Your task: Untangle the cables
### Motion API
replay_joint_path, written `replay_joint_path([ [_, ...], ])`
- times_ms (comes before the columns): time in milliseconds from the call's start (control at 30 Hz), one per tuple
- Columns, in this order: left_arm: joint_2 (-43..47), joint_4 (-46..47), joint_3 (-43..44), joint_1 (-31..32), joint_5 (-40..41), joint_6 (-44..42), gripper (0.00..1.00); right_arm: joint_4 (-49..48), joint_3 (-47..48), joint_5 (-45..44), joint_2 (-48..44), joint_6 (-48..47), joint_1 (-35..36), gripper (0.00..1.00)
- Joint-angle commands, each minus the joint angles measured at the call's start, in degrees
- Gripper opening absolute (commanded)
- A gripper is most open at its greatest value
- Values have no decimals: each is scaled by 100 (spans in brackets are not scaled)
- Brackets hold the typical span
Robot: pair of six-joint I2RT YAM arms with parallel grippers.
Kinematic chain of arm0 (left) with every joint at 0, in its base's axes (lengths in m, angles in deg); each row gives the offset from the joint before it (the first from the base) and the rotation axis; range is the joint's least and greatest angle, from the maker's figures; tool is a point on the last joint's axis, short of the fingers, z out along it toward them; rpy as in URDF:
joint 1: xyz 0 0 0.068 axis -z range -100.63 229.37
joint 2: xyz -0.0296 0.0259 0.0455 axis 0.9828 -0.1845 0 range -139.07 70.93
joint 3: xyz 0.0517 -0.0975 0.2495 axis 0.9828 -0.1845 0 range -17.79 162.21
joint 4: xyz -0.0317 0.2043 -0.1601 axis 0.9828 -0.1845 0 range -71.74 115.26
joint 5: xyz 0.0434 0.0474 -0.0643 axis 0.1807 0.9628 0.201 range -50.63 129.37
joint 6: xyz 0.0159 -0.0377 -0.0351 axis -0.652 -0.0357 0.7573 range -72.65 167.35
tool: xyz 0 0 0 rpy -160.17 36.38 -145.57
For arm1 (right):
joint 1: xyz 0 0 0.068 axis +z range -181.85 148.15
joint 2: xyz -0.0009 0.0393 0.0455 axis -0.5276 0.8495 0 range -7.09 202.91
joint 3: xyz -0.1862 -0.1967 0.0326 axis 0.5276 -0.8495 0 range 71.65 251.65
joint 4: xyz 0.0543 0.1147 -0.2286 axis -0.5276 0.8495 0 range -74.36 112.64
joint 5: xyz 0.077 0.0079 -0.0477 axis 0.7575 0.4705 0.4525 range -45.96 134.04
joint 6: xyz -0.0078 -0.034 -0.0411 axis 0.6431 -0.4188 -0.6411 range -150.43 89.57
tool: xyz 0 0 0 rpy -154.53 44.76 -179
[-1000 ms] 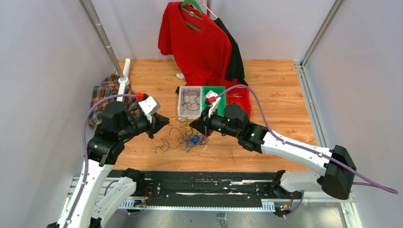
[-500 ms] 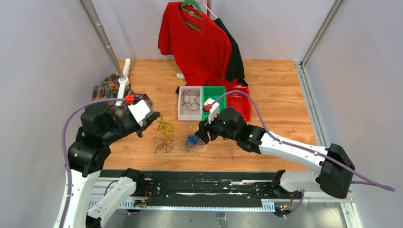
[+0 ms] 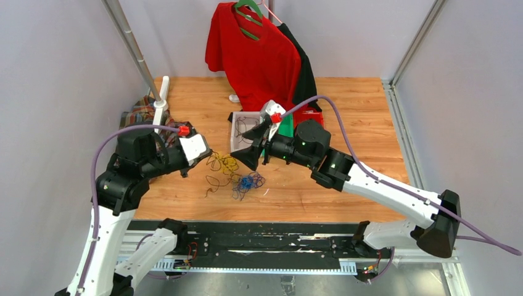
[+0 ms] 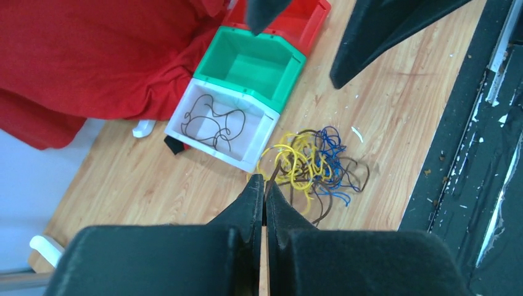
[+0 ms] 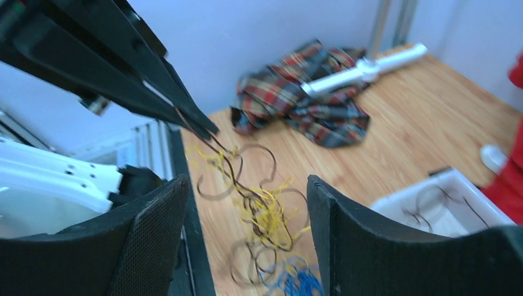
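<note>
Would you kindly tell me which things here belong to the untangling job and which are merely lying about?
Job: cables, pinched by the shut left gripper; open right gripper; white bin holding one dark cable.
Lying about: red shirt, plaid cloth, green bin, red bin.

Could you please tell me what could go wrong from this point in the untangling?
1. The left gripper is shut on a dark strand that runs into the tangle, where yellow, blue and dark cables are interlaced. Pulling may drag the whole clump instead of freeing one cable.
2. The right gripper is open and holds nothing, so nothing anchors the clump.
3. The tangle lies close to the white bin, so loops could snag its wall.
</note>
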Motion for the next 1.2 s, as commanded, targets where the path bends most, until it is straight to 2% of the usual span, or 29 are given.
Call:
replay_joint_path([
  [0, 125, -12, 26, -12, -359, -213, 0, -957, 287, 988, 517, 517, 77, 70],
  [167, 190, -20, -41, -12, -464, -257, 0, -1536, 572, 1703, 1042, 1085, 70, 70],
  [300, 238, -137, -29, -12, -547, -428, 1, -1549, 907, 2403, 1428, 1324, 61, 68],
  [467, 283, -262, -24, -12, -588, -618, 0, -1836, 926, 3110, 1634, 1692, 61, 55],
  [567, 284, -262, -14, -12, -577, -659, 0, -1944, 872, 3297, 1692, 1889, 61, 41],
  [667, 272, -262, -3, -12, -533, -707, 0, -2145, 738, 3404, 1683, 2087, 52, 34],
  [867, 257, -263, 17, -14, -438, -878, 0, -2322, 639, 3595, 1736, 2335, 50, 30],
  [1167, 15, -242, 309, -12, -347, -1195, 0, -3211, 604, 3824, 2326, 3271, 46, 30],
])
